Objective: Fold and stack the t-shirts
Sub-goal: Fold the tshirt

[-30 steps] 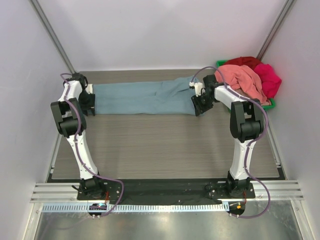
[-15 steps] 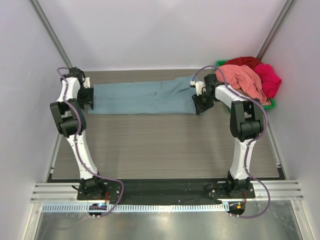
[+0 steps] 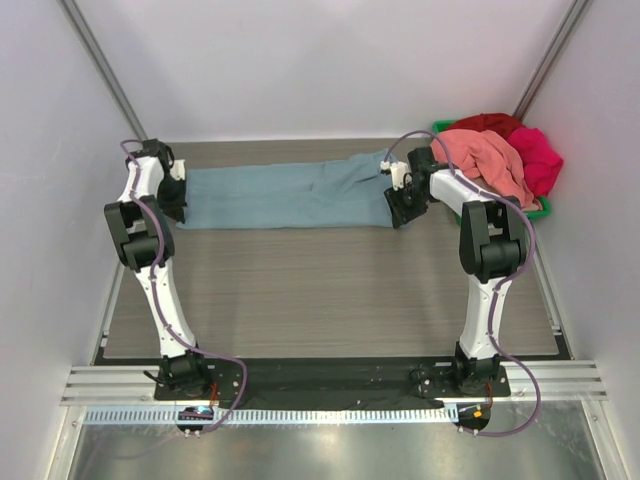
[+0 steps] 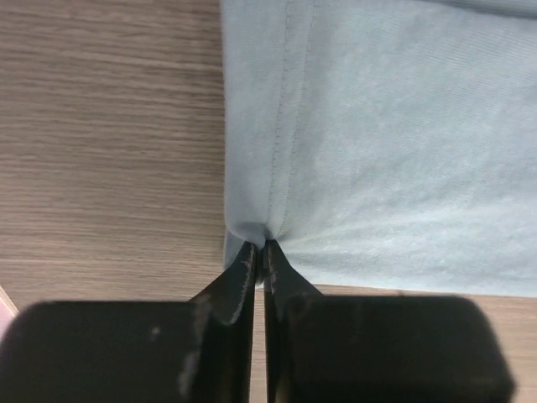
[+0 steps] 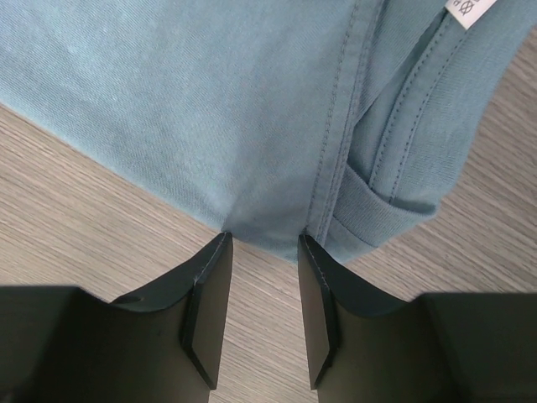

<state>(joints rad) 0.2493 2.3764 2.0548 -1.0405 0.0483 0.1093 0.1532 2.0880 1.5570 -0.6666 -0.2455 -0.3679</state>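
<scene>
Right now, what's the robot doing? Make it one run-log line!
blue t-shirt: flat | left fingers: shut on its hem | right fingers: open near collar | other tees: piled in green bin

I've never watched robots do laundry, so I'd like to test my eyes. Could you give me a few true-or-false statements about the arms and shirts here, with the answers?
1. The left gripper is pinched shut on the edge of the blue-grey t-shirt. True.
2. The right gripper is clamped shut too. False: its jaws stand apart at the shirt's edge, near the collar.
3. A pink shirt, a red shirt and a magenta shirt are heaped in the green bin. True.
4. The blue-grey t-shirt lies crumpled in that bin. False: it lies stretched out on the table, between the two arms.
</scene>
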